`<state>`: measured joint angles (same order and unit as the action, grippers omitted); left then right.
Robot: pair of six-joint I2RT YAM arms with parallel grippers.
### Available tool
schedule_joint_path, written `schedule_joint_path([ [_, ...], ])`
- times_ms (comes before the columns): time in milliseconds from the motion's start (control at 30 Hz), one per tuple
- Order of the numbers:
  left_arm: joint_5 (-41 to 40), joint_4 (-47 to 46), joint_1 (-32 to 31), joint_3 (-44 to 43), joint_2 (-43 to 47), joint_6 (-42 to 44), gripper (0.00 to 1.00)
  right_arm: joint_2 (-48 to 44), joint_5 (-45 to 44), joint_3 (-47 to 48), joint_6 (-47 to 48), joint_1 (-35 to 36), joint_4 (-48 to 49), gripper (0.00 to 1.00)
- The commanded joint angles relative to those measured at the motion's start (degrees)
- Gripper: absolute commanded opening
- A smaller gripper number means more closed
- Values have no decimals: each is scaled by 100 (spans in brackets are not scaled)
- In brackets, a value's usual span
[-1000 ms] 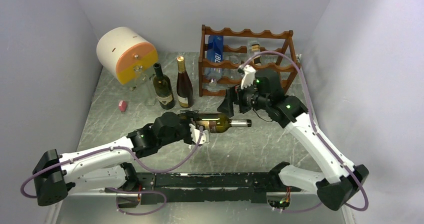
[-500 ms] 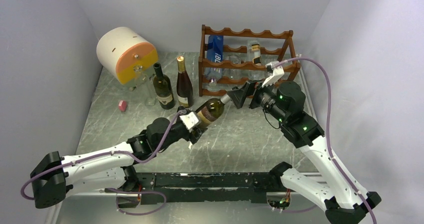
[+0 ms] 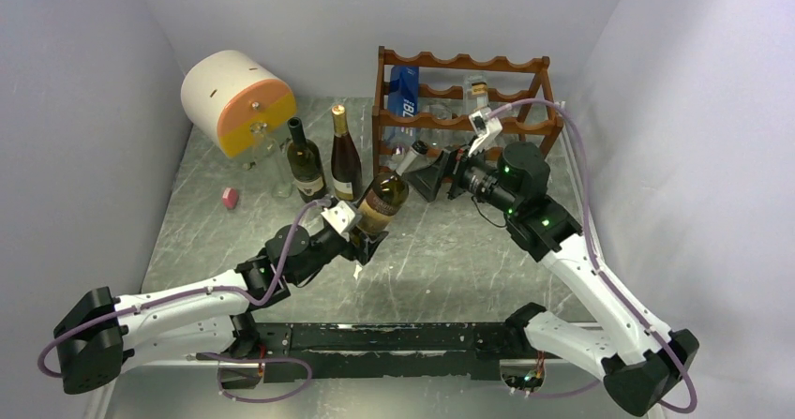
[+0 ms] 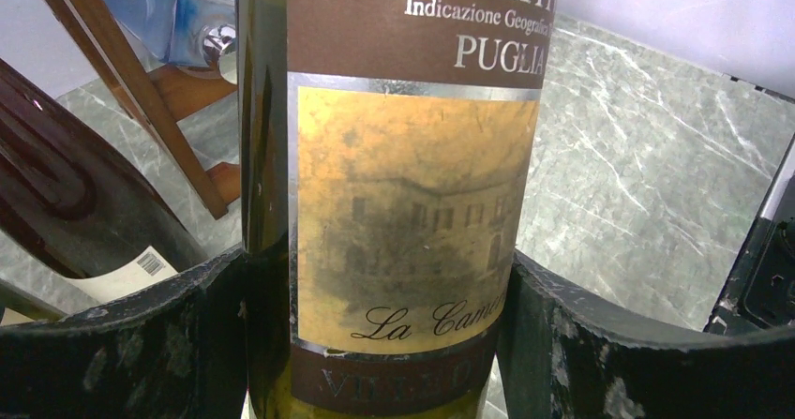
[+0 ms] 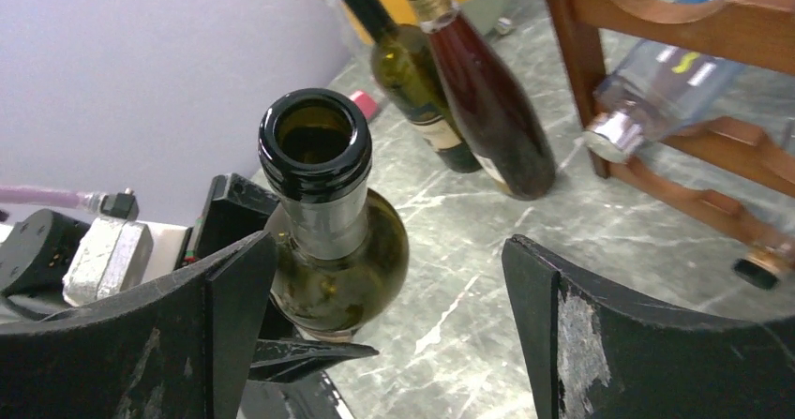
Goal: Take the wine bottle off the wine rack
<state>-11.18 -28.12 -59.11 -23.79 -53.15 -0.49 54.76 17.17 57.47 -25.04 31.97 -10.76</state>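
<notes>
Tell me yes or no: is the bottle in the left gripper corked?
No. In the right wrist view the wine bottle, held by the left gripper, shows an open, hollow mouth with no cork or cap.

Uncorked wine bottle [image 5: 334, 267] before gaping right tool [image 5: 389, 246]

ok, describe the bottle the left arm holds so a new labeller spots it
Find the brown wine rack at the back of the table; just in front of its left end the left gripper clamps a wine bottle. Unlike the green bottle and the reddish bottle upright to its left, it is tilted, uncorked, with a brown-and-yellow label.
</notes>
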Motion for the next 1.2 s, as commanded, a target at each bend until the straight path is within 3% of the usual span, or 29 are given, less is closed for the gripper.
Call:
schedule_joint_path([
  [0,9,-887,19,-79,149,-157,7,168,957,-259,-496,-7,1376,92],
  [100,15,-862,22,-54,188,-188,7,518,1537,-262,-668,51,1875,74],
  [367,136,-836,23,75,332,-305,9,764,1441,-282,-739,148,2050,30],
  [400,129,-840,18,97,324,-357,16,755,1368,-296,-710,146,2055,25],
  [500,-24,-826,21,138,290,-658,56,753,1063,-109,-255,143,1595,5],
  [533,-71,-778,24,137,286,-729,65,767,897,-47,-90,144,1414,0],
  [667,-197,-387,26,48,299,-928,99,782,410,299,739,143,919,0],
  [900,-518,135,31,126,621,-1247,98,1309,-110,786,1786,196,535,0],
  [1167,-741,762,26,61,1116,-1283,100,1476,-338,364,2129,743,1298,0],
])
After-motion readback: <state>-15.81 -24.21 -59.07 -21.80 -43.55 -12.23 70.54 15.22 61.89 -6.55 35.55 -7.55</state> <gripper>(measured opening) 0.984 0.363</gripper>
